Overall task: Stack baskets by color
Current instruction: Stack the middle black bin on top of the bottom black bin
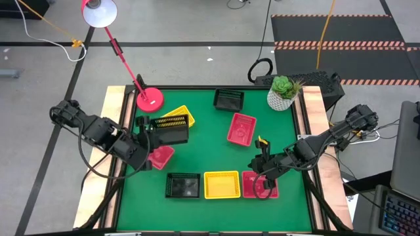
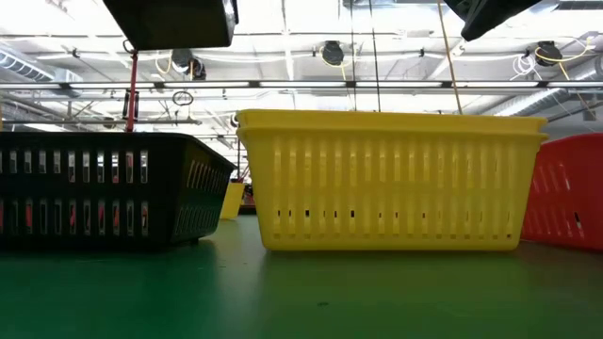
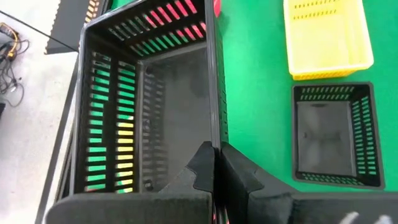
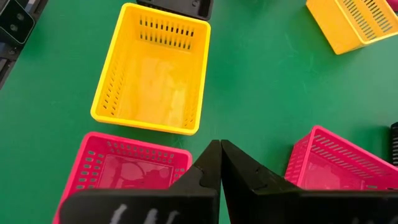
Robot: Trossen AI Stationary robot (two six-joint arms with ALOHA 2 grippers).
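A: Where's the left gripper [image 1: 146, 134]?
B: Stretched in from the left edge, fingers clamped on a black basket's [image 1: 172, 129] wall, lifted near a yellow basket [image 1: 174, 116].
A: The right gripper [image 1: 261, 172]?
B: Pinched together, empty, angled over the near-right pink basket [image 1: 260, 184].

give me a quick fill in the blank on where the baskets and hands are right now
1. The left hand is shut on the rim of a ____ basket.
2. In the near row, the yellow basket sits between a black basket and a ____ one.
3. The right hand hangs over the ____ basket of the near row.

Missing: black; pink; pink
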